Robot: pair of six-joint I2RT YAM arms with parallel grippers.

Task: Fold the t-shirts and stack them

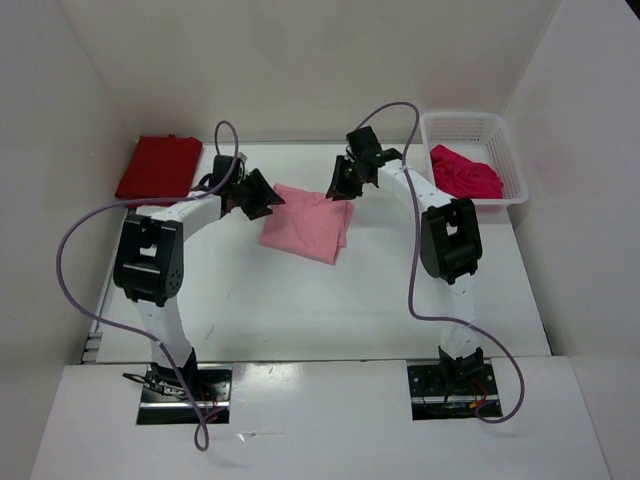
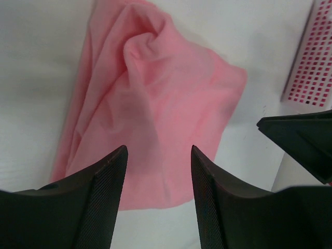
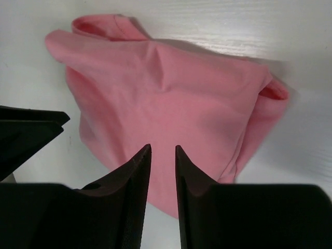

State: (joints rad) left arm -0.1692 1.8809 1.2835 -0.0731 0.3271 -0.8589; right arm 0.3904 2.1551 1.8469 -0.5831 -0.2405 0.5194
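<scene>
A light pink t-shirt (image 1: 305,222) lies folded in the middle of the table; it also shows in the left wrist view (image 2: 155,93) and the right wrist view (image 3: 166,98). My left gripper (image 1: 262,197) hovers at its left edge, jaws partly open and empty (image 2: 158,150). My right gripper (image 1: 338,185) hovers over its far right corner, jaws a narrow gap apart with nothing between them (image 3: 163,148). A dark red t-shirt (image 1: 158,167) lies folded at the far left. A crimson-pink t-shirt (image 1: 465,172) lies crumpled in the basket.
A white mesh basket (image 1: 505,150) stands at the far right corner and shows in the left wrist view (image 2: 311,62). White walls close the table on three sides. The two grippers are close together over the pink shirt.
</scene>
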